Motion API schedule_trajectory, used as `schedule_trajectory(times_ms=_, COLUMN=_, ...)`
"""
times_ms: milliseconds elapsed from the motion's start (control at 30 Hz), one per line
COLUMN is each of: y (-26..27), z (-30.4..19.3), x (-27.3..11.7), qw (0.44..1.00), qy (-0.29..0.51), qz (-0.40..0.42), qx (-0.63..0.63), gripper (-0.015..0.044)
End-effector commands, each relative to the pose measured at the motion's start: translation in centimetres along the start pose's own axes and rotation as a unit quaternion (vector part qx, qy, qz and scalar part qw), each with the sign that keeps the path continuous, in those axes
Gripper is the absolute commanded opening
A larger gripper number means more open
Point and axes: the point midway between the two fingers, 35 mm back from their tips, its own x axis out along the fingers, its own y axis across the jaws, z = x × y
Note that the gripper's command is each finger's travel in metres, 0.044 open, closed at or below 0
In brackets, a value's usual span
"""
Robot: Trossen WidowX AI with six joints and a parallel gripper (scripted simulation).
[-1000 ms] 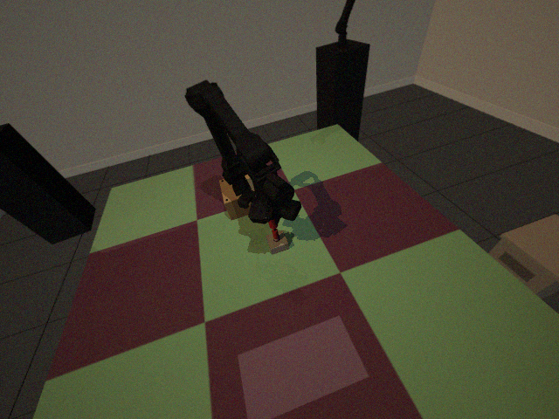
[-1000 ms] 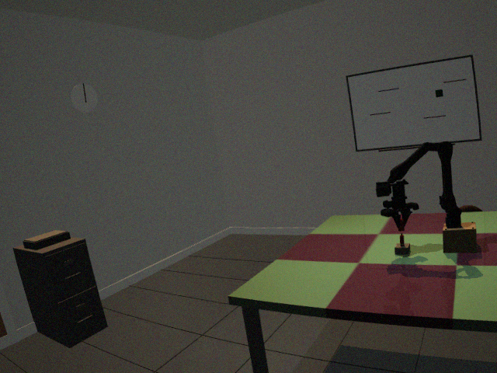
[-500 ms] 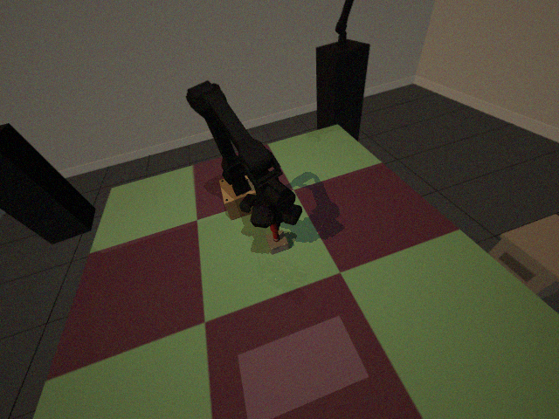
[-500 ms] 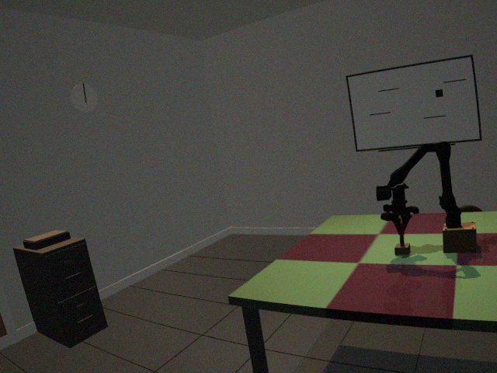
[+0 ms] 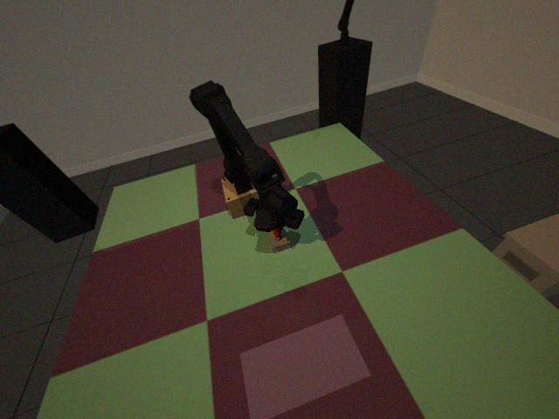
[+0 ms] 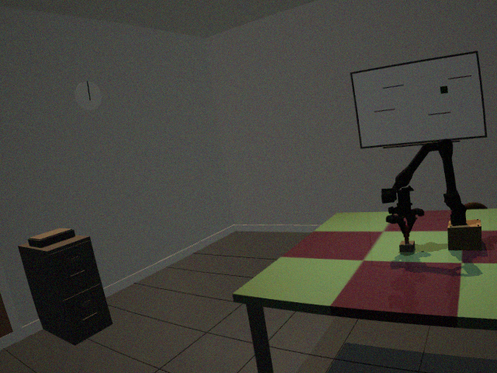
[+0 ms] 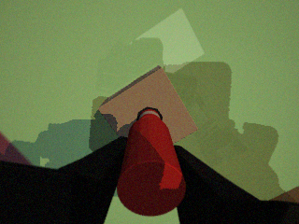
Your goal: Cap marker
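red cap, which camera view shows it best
The wrist view: the red cap fills the middle of the frame, gripped between the dark fingers, its far end over the holder block. The top view shows only a red sliver under the gripper. The exterior view shows it tiny and dark.

arm bent over, wrist pointing straight down; gripper (image 7: pixel 150 175) clamped on the red cap (image 7: pixel 150 170)

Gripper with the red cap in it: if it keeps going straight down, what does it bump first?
Probably the marker in the holder block. The gripper is shut on the red cap, which points down at it; whether they already touch is unclear.
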Motion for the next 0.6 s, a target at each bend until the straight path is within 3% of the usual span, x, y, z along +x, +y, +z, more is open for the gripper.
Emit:
schedule_trajectory(times_ms=0, y=-0.02, z=0.06, x=0.63, qw=1.000, qy=-0.002, qz=0.000, qx=-0.001, gripper=0.0000)
schedule_trajectory(times_ms=433, y=-0.11, z=0.02, x=1.49, qw=1.000, qy=-0.002, qz=0.000, qx=-0.001, gripper=0.0000)
schedule_trajectory(times_ms=567, y=-0.10, z=-0.04, x=1.44, qw=1.000, qy=0.000, qz=0.000, qx=0.000, gripper=0.0105)
